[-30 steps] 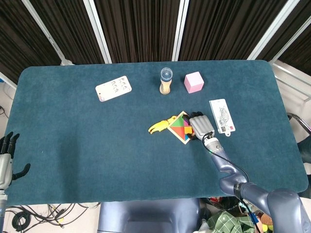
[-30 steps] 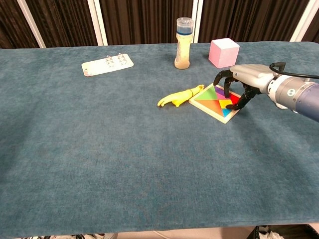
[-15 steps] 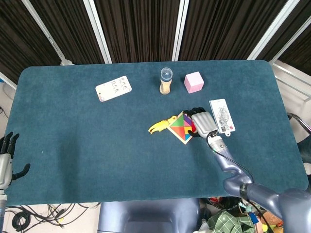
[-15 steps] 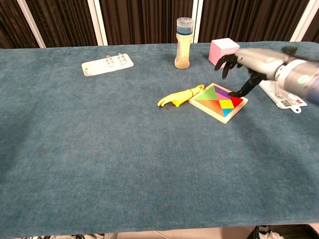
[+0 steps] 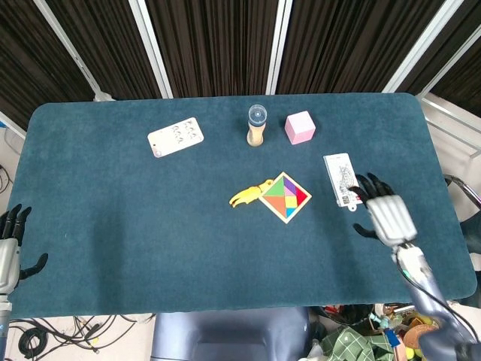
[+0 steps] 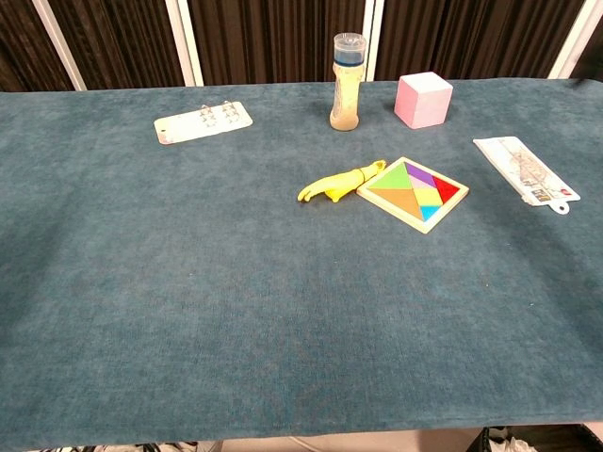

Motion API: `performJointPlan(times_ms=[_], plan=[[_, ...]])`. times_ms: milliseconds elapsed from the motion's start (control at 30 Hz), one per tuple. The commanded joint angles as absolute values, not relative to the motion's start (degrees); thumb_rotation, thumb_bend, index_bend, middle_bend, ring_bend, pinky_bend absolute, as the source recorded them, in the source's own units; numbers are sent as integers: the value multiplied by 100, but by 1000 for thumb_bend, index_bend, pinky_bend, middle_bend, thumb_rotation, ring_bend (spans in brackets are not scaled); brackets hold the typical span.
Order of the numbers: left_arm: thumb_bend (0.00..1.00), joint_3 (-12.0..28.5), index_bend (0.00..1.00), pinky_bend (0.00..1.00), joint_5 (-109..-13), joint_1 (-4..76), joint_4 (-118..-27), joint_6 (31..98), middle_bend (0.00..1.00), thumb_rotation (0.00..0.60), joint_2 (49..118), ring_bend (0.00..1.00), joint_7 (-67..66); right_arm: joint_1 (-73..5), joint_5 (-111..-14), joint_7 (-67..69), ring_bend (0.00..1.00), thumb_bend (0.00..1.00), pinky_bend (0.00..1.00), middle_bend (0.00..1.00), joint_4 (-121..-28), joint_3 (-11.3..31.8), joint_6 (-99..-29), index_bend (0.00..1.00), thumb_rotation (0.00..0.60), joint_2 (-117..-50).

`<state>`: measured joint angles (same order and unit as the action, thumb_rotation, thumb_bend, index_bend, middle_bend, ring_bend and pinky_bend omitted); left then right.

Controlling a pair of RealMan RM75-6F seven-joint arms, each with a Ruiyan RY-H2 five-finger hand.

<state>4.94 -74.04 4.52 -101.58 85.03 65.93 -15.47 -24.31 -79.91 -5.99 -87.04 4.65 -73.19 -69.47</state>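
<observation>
A colourful tangram puzzle (image 5: pixel 285 197) (image 6: pixel 413 192) in a wooden frame lies flat near the table's middle, with a yellow toy figure (image 5: pixel 246 195) (image 6: pixel 337 183) touching its left corner. My right hand (image 5: pixel 385 214) hovers to the right of the puzzle, fingers spread and holding nothing, just below a white packaged card (image 5: pixel 343 179) (image 6: pixel 525 169). My left hand (image 5: pixel 10 244) hangs open off the table's left front corner. Neither hand appears in the chest view.
At the back stand a capped bottle of pale grains (image 5: pixel 257 125) (image 6: pixel 346 82) and a pink cube (image 5: pixel 299 127) (image 6: pixel 422 99). A white blister card (image 5: pixel 176 137) (image 6: pixel 203 121) lies back left. The blue cloth table (image 5: pixel 135 226) ends near the right hand.
My right hand has lifted off the tangram puzzle and drawn back to the right and toward the table's front, leaving the chest view. The puzzle stays flat where it was.
</observation>
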Motion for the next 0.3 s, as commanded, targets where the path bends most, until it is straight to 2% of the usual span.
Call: performJointPlan(times_ms=[33,300], plan=[[260,503,0,0,-7413,452,-10168,8513,0,600,6594,0,-1528,-1851,-8280,-586,25,108,168,55,-8791,129,-7987,229,600,-6735],[260,469,0,0,-7575,443,-10242,8559,0,600,6565,0,-1464,-1184,-8536,-465,26,108,168,55,-8531,-87,-8764,230,600,-6756]])
